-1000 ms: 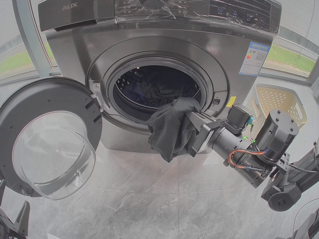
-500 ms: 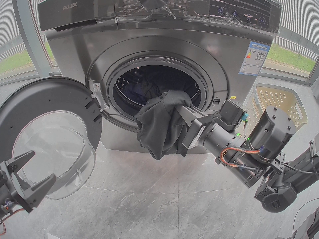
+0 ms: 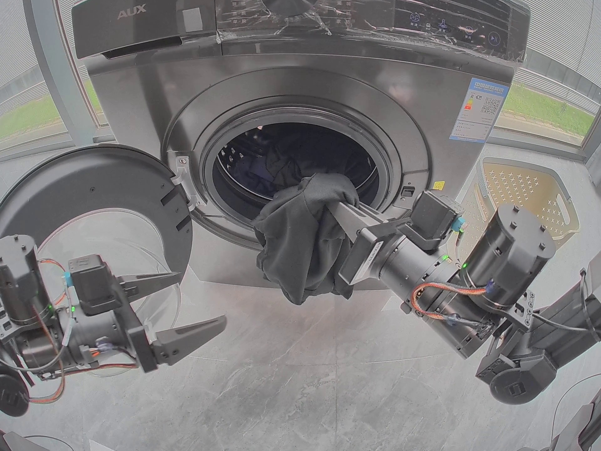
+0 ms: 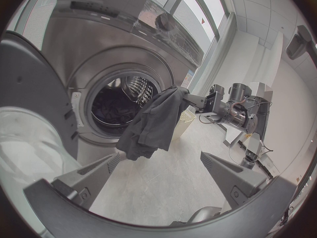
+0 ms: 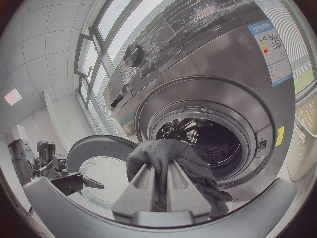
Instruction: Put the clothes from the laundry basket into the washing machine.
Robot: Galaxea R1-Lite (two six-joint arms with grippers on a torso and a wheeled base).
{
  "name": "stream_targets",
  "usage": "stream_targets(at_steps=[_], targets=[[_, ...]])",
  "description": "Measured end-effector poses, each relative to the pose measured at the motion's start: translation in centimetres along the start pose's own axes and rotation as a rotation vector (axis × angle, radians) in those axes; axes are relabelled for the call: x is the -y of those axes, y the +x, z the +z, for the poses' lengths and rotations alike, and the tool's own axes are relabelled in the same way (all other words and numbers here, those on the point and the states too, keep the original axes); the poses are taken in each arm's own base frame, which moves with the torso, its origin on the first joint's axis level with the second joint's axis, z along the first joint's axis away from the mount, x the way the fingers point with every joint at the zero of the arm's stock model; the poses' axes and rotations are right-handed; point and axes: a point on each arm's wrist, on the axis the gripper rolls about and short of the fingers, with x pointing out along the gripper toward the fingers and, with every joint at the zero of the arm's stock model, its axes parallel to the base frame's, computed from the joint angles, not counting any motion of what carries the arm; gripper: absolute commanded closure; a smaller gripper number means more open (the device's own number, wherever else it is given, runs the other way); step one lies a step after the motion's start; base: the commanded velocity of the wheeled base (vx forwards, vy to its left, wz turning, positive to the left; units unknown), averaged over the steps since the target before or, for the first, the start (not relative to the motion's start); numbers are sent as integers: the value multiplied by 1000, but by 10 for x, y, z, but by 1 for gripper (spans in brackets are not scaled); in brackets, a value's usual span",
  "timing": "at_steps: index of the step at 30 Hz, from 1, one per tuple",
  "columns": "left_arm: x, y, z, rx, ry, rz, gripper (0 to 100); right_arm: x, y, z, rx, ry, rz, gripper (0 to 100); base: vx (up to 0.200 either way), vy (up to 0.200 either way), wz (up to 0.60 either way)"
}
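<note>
Right tool (image 3: 335, 209): fingers together, clamped on a dark grey garment (image 3: 300, 245), bunched fabric pinched between both fingers. The tool is pointed at the washing machine (image 3: 300, 76) opening and sits just in front of its lower right part.

The garment hangs from the grip in front of the opening. Its top is level with the lower half of the opening and the rest drapes down past the door rim, off the floor (image 3: 313, 371). Can't tell if it touches the rim. It is not inside the drum (image 3: 250, 158).

Left tool (image 3: 200, 299): fingers wide apart, holding nothing. It is low on the left, in front of the open door (image 3: 81, 183), pointed toward the hanging garment and well apart from it.

The front-loading machine is grey metal, with a dial and panel on top under plastic wrap. Its round door is swung fully open to the left, the clear bowl window facing out. Other dark clothes (image 3: 300, 158) already lie in a heap inside the drum.

Laundry basket (image 3: 526, 189): cream, perforated plastic. It stands on the floor just to the right of the machine, behind the right arm.

The floor is grey tile.
</note>
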Motion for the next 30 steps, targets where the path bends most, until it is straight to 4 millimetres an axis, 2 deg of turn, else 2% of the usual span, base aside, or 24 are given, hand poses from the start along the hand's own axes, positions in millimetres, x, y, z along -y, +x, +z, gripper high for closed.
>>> stream_targets(at_steps=[8,18,23,30], targets=[[-10,53,1,-7,-9,-35,0,-1,-3,-4,-17,0,1,100,0,0,0],[-16,103,-9,-19,-14,-59,0,-1,-5,-8,-30,-2,2,100,0,0,0],[-16,121,-12,-16,-11,-72,0,-1,-5,-9,-35,-3,2,100,0,0,0],[-13,134,-18,-20,-6,-47,0,-1,-5,-10,-36,-2,0,100,0,0,0]])
